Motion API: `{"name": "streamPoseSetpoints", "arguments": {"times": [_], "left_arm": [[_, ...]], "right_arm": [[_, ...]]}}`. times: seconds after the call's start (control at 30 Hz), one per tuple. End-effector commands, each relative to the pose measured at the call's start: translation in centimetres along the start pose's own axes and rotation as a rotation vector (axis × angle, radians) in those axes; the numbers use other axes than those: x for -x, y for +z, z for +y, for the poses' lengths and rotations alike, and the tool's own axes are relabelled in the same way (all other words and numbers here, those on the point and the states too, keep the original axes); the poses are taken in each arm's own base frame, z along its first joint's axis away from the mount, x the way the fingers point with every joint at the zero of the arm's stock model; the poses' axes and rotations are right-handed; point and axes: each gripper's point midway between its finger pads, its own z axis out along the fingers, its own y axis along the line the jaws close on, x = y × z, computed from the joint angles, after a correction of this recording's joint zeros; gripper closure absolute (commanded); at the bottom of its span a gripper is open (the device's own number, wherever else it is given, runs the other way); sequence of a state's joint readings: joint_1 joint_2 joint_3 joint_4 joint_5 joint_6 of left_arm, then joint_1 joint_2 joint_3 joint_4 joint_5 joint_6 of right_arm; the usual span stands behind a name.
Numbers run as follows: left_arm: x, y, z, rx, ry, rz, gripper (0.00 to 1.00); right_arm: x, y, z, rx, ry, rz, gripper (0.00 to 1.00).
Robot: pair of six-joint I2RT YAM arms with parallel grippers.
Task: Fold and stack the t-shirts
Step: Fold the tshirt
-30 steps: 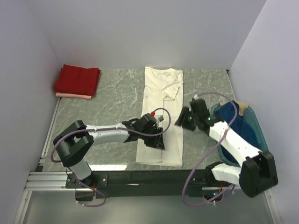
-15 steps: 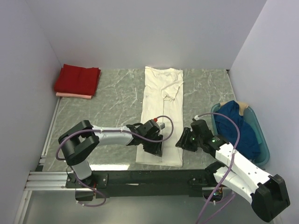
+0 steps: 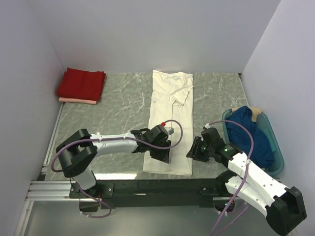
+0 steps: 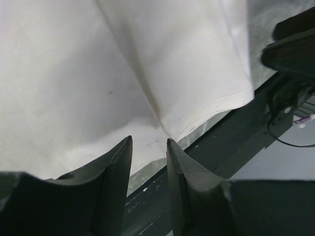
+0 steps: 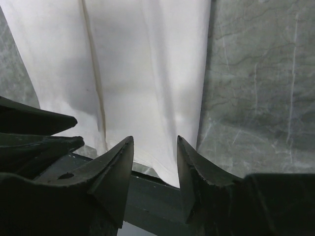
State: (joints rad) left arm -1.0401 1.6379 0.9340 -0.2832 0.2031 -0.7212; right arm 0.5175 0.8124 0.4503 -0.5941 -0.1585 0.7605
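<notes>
Top view: cream-white t-shirt (image 3: 170, 123) lay mid-surface as a long narrow strip, sides folded in, collar end far, hem end near the arm bases. Red t-shirt (image 3: 81, 83) sat folded on the pale pink t-shirt (image 3: 78, 101) in the far-left corner. Dark blue t-shirt (image 3: 251, 135) was bunched in the teal basket (image 3: 276, 150) at the right. Left gripper (image 3: 162, 153) was over the strip's near-left part, right gripper (image 3: 193, 150) just off its near-right edge. Surface (image 3: 118, 108) was grey-green marble pattern, walls plain pale.

Left wrist view: jaws stood a narrow gap apart with nothing between them, low over the hem; a lengthwise crease ran toward the gap. Couldn't tell if the tips touched the fabric. Black rail (image 4: 236, 142) beyond the hem.

Right wrist view: jaws spread, holding nothing, above the hem's right corner; bare surface to the right of the cloth edge.
</notes>
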Motion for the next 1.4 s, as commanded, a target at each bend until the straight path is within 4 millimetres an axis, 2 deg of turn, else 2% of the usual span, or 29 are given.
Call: {"name": "streamPoseSetpoints", "arguments": {"times": [0.0,0.2,0.57,0.83,0.87,1.13,1.27,1.37], "left_arm": [[1.8,-0.8,-2.4,-0.061,0.037,-0.046,0.6],[1.6,0.6,-2.8,-0.072,0.048,-0.031,0.57],[2.0,1.5,-4.2,-0.148,0.069,-0.059,0.57],[1.2,2.8,-3.5,-0.134,0.048,-0.032,0.58],[0.9,3.2,-2.9,-0.109,0.037,-0.02,0.58],[0.1,2.8,-1.9,-0.049,0.037,-0.022,0.59],[-0.4,2.8,-2.2,-0.057,0.05,-0.008,0.63],[-0.6,2.8,-2.4,-0.068,0.054,0.006,0.7]], "right_arm": [[0.2,-0.7,-0.1,-0.017,-0.019,-0.01,0.53],[-0.6,0.0,-0.6,-0.02,-0.014,0.019,0.53],[-1.0,1.1,-0.9,-0.023,-0.004,0.031,0.53],[-1.1,1.4,-1.0,-0.024,-0.006,0.041,0.53],[-1.1,1.4,-1.0,-0.024,-0.004,0.043,0.53],[-1.2,1.4,-1.1,-0.025,-0.002,0.041,0.53],[-1.2,1.2,-1.0,-0.022,-0.003,0.037,0.53],[-1.2,1.1,-1.1,-0.025,-0.003,0.036,0.53]]}}
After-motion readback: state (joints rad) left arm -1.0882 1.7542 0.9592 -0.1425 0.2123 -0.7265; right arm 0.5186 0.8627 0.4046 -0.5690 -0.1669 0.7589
